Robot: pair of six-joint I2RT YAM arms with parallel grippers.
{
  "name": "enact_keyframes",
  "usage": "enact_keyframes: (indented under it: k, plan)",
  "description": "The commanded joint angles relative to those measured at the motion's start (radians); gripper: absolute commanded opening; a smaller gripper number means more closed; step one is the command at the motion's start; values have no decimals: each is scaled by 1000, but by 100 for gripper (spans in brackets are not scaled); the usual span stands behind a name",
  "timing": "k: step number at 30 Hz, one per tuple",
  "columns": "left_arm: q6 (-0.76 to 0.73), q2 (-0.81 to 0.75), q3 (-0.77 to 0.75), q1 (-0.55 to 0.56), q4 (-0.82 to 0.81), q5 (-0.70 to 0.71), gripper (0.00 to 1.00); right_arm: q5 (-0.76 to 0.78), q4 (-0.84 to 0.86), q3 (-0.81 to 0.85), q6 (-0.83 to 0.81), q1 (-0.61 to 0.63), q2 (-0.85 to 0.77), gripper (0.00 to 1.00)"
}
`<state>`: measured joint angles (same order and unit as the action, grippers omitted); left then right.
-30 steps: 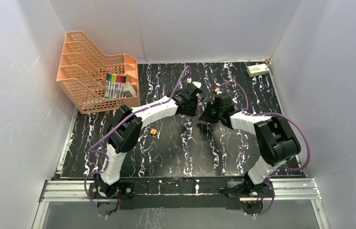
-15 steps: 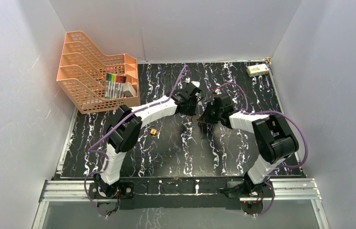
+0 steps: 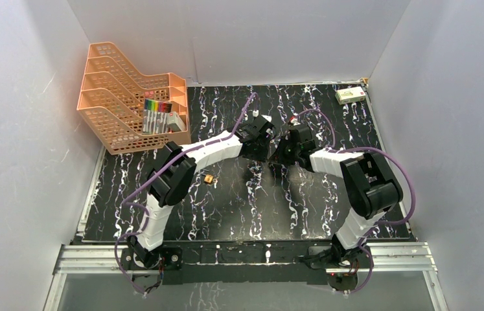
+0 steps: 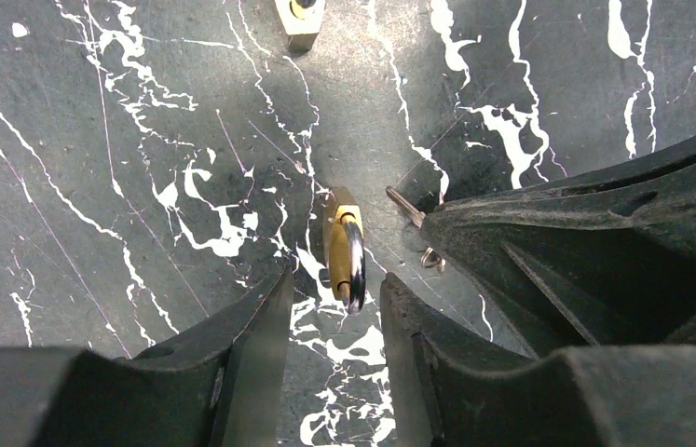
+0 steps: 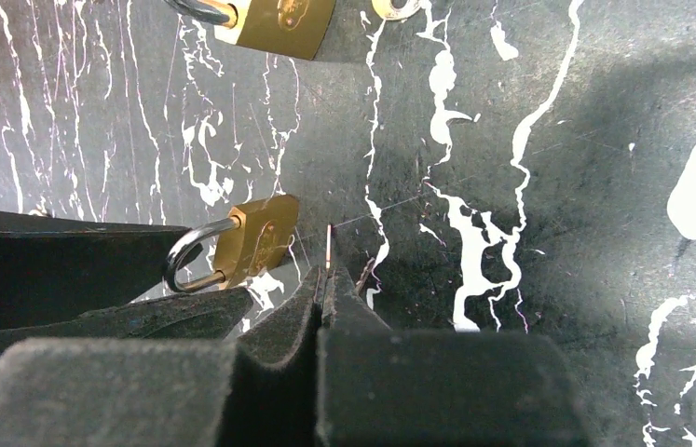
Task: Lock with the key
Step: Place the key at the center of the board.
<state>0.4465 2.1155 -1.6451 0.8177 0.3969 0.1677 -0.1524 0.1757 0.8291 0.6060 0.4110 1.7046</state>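
Spreading just now, the left gripper (image 4: pixel 333 289) has freed the padlock (image 4: pixel 339 240), which rests on the table (image 4: pixel 139 140) between its fingertips, untouched. Just right of the padlock, the right gripper (image 5: pixel 325 279) stays pinched on the key (image 5: pixel 328 248), tip short of it. Likely the padlock now lacks bracing. Left wrist sees the padlock edge-on; right wrist shows its face and shackle.
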Motion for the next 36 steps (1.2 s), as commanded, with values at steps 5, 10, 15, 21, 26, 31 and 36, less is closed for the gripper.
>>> enact_keyframes:
  k: [5,10,15,21,26,31,36]
  plan:
    - [-17,-11,-47,-3,46,-1,50,18,13,48,-20,2,7,9]
    - [-22,-18,-54,-3,48,6,56,6,13,48,-24,3,9,16]
    - [-26,-41,-50,-7,45,4,58,-4,15,46,-30,2,2,28]
    - [-39,-105,-23,-15,11,-4,59,-8,6,47,-33,1,-18,38]
    - [-51,-192,-4,-23,-19,-7,61,5,-7,33,-42,3,-93,43]
    - [-52,-290,53,-53,-75,-28,64,57,-53,39,-71,1,-177,45]
    - [-52,-403,162,-102,-86,-38,66,102,-113,44,-116,1,-261,46]
